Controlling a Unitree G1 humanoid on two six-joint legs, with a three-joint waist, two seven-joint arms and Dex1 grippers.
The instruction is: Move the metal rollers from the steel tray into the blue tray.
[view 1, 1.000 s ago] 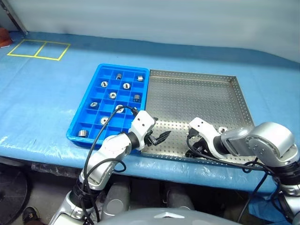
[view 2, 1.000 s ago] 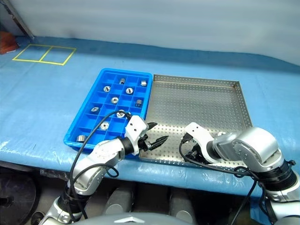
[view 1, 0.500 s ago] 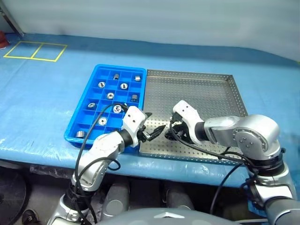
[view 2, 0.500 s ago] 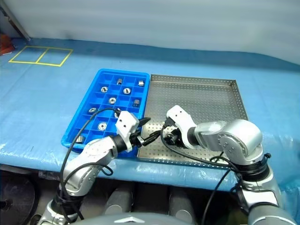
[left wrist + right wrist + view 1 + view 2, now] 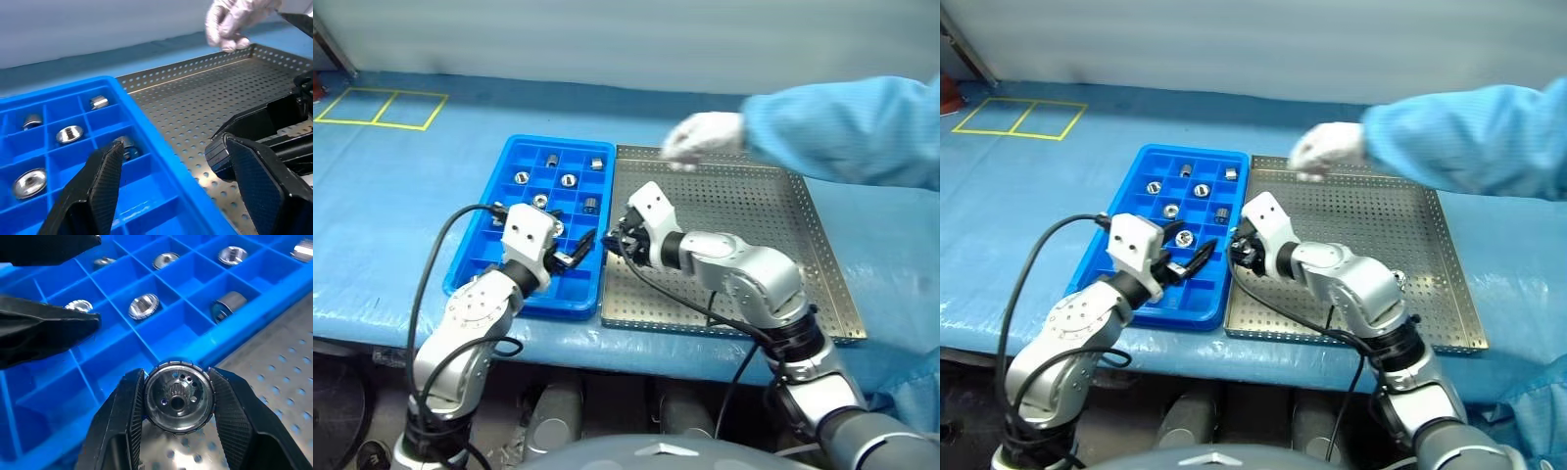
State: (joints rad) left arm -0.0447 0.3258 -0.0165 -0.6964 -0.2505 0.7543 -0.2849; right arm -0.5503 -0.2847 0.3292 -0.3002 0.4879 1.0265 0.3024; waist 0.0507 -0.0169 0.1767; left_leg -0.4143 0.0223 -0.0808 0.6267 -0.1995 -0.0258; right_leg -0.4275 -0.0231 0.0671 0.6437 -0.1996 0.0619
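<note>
**Roller's made it to the edge of the blue tray, and a gloved hand shows up**

Big shift in one second: the right gripper (image 5: 175,431) was down near the front rim of the steel tray (image 5: 822,294), and now it's swung across to the seam where that tray meets the blue tray (image 5: 480,257). It's clamped on one metal roller (image 5: 177,396), a finger on each side, hollow end facing the wrist camera. So the pick is done and I'd guess the drop into a compartment comes next. The left gripper (image 5: 576,250) has slid over the blue tray too, jaws apart and empty. Could get crowded there.

Also new: a person's gloved hand (image 5: 700,135) reaching in over the far rim of the steel tray.

Hard to make out:
- which compartment the roller is headed for
- what that gloved hand is pinching, if anything
- the carried roller in the head views, since the right hand covers it
- how many rollers (image 5: 568,180) sit in the near cells behind the left arm
</note>
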